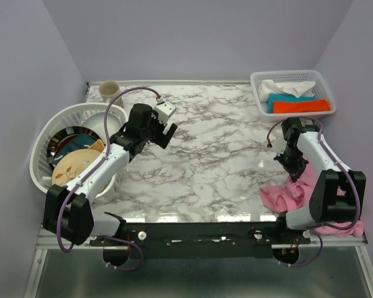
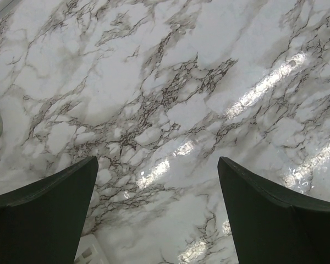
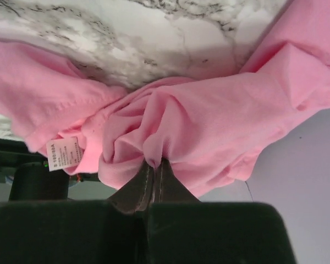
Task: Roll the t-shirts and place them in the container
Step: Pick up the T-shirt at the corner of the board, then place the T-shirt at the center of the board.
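A light-pink t-shirt (image 1: 285, 197) lies crumpled at the table's near right corner, partly hanging over the edge under the right arm. In the right wrist view the pink t-shirt (image 3: 220, 110) fills the frame, a white care label showing at its left. My right gripper (image 3: 155, 163) is shut on a pinched fold of the fabric, jaws pressed together. From above, the right gripper (image 1: 294, 169) sits at the shirt's upper edge. My left gripper (image 1: 163, 130) hangs open over the marble at the left, its fingers wide apart with nothing between them, as the left gripper (image 2: 157, 181) shows.
A white round basket (image 1: 42, 141) of plates and bowls stands at the left edge. A beige cup (image 1: 109, 90) sits at the back left. A white basket (image 1: 258, 94) at the back right holds folded white, teal and orange cloths. The marble table (image 1: 211, 149) stretches between the arms.
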Motion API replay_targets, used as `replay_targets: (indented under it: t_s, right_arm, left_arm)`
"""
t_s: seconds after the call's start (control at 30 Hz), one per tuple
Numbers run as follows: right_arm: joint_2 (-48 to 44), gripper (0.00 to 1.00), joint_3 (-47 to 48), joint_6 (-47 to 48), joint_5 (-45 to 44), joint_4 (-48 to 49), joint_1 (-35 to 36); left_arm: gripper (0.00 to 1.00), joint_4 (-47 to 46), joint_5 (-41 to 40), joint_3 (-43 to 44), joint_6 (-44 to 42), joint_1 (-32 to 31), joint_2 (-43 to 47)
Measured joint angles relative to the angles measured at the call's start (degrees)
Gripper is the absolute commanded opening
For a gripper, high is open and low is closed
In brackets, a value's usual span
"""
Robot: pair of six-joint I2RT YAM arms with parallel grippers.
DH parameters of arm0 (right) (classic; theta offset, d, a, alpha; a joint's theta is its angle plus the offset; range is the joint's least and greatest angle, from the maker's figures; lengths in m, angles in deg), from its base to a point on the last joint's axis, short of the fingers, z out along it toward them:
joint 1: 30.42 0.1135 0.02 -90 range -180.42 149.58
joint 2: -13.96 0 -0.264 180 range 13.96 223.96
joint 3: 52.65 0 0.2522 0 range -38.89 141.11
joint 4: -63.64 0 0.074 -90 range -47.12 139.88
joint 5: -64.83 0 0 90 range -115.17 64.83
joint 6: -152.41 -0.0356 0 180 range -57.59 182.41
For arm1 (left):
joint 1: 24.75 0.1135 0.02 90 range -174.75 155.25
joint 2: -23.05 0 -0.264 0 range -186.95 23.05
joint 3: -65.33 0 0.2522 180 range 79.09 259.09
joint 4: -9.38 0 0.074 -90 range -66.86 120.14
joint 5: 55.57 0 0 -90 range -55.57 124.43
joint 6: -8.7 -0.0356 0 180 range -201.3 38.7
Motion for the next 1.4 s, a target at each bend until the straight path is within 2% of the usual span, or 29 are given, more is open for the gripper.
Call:
replay_targets:
  t_s: [0.1, 0.17, 0.3, 0.47, 0.63, 0.73, 0.93, 0.97, 1.0, 1.03, 1.13, 1.2, 1.27, 1.4]
  right_arm:
    - [1.2, 0.01, 6.3, 0.4, 1.2, -4.0, 0.7]
    - [2.7, 0.01, 14.0, 0.9, 3.0, -6.8, 2.6]
    - [6.1, 0.01, 32.7, 2.3, 8.9, -9.3, 9.6]
    - [12.3, 0.01, 62.3, 3.6, 22.3, -10.4, 21.4]
    - [11.4, 0.01, 77.1, 2.9, 30.1, -10.3, 29.6]
    - [6.4, 0.01, 76.0, 0.6, 31.4, -8.9, 30.4]
    - [-6.6, 0.01, 57.6, -2.0, 28.7, -1.6, 29.3]
    - [-8.0, 0.03, 54.1, -2.4, 28.5, -0.9, 28.5]
    - [-9.1, 0.11, 50.0, -2.9, 28.3, 0.2, 27.3]
    - [-10.1, 0.3, 45.7, -3.3, 28.2, 0.9, 25.9]
    - [-10.0, 0.52, 35.4, -3.7, 27.1, 2.8, 22.2]
    - [-7.8, 0.55, 27.1, -4.6, 24.8, 3.1, 19.6]
    - [-6.0, 0.55, 23.9, -3.8, 23.8, 2.9, 18.4]
    - [-7.3, 0.55, 23.1, 0.0, 24.8, 2.4, 18.0]
  left_arm:
    - [0.99, -0.1, 0.2, 0.0, 0.0, 0.0, 0.0]
    - [0.99, -0.2, 0.2, 0.0, 0.0, 0.0, 0.0]
    - [0.99, -0.7, 0.1, 0.0, 0.4, 0.0, 0.0]
    - [0.99, -2.1, -0.7, -0.4, 0.8, 0.1, 0.1]
    - [0.99, -2.9, -2.3, -1.9, 1.7, 2.1, 0.4]
    - [0.99, -3.0, -3.0, -2.1, 2.5, 4.0, 0.4]
    - [0.99, -3.2, -3.5, -2.1, 3.0, 5.0, 0.4]
    - [0.99, -3.2, -3.5, -2.1, 3.0, 5.0, 0.4]
    - [0.99, -3.2, -3.5, -2.1, 3.0, 5.0, 0.4]
    - [0.99, -3.1, -3.5, -2.1, 3.0, 4.9, 0.4]
    - [0.99, -3.3, -3.5, -2.1, 3.0, 4.9, 0.3]
    - [0.99, -3.2, -3.4, -2.1, 2.9, 4.9, 0.1]
    - [0.99, -3.0, -3.0, -2.1, 2.7, 5.0, -0.1]
    - [0.99, -1.9, -0.9, -2.1, 1.9, 4.9, -0.5]
